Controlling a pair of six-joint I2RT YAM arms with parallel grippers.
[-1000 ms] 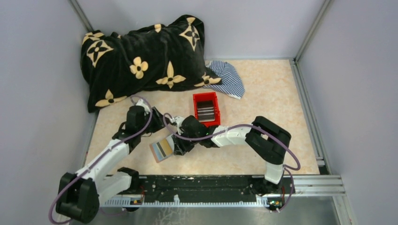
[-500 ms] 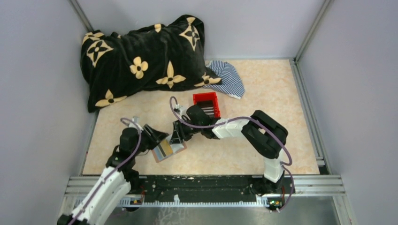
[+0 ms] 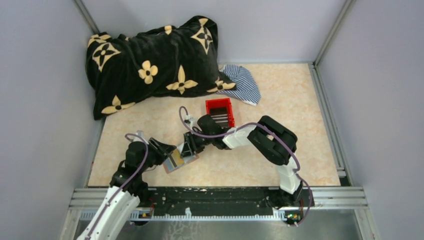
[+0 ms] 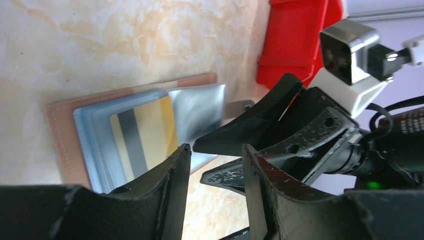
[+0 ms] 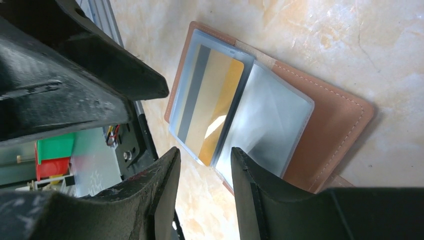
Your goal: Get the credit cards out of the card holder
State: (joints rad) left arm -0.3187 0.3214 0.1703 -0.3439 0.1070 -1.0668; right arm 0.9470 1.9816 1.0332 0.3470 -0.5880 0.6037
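Lying open on the surface (image 3: 300, 100): the card holder (image 3: 170, 165), brown cover down and clear grey-blue sleeves up, near the front edge and in front of the red bin (image 3: 220, 115).
Card: one orange-tan card (image 5: 211, 102) with a dark stripe sits inside a sleeve; the sleeve (image 5: 267, 125) next to it is shiny and see-through.
Left claw (image 4: 213, 161): fingers partly apart with nothing between them, low over the card side of the holder.
Right claw (image 5: 202, 165): fingers partly apart with nothing clamped, tips over the holder's edge, facing the left claw closely.
Bin contents: thin dark and light strips, too small to name.
Back of the surface: a black pillow (image 3: 150, 60) with tan flowers, a striped cloth (image 3: 243, 83) touching it.
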